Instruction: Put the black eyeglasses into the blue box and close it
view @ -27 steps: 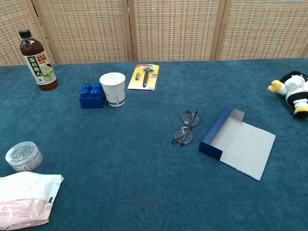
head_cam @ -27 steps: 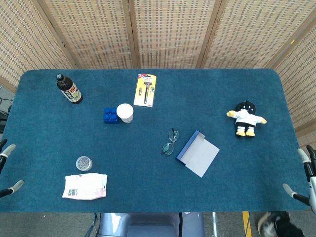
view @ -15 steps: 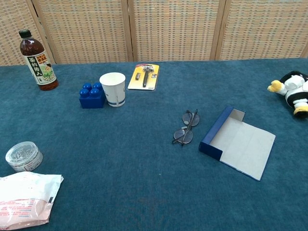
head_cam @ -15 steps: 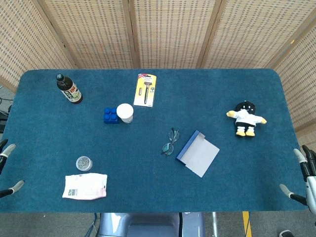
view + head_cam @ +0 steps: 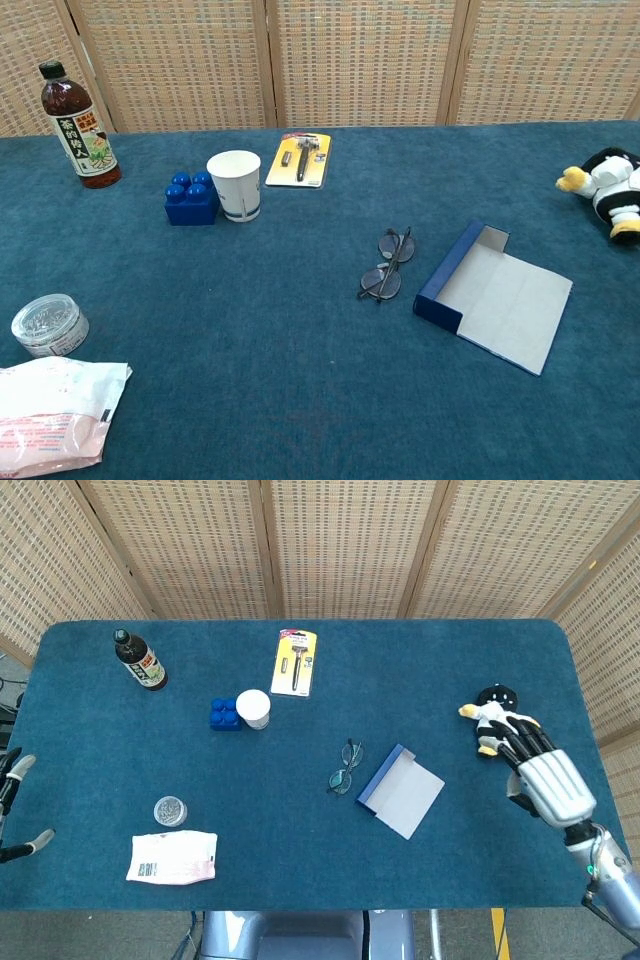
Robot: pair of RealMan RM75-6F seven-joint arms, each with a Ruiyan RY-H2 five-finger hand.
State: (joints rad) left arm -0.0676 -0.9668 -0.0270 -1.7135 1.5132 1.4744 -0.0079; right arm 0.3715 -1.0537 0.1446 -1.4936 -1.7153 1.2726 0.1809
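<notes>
Black eyeglasses (image 5: 345,767) lie folded mid-desk, long axis running near-to-far, just left of the open blue box (image 5: 401,790). The right robot hand (image 5: 540,773) hovers empty with fingers spread over the desk's right side, so it's way nearer than the left robot hand (image 5: 18,805), which sits open off the left edge.

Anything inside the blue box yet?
No. The blue box lies open, showing only its bare grey lining. The black eyeglasses lie beside it on the table. Nothing covers its interior.
</notes>
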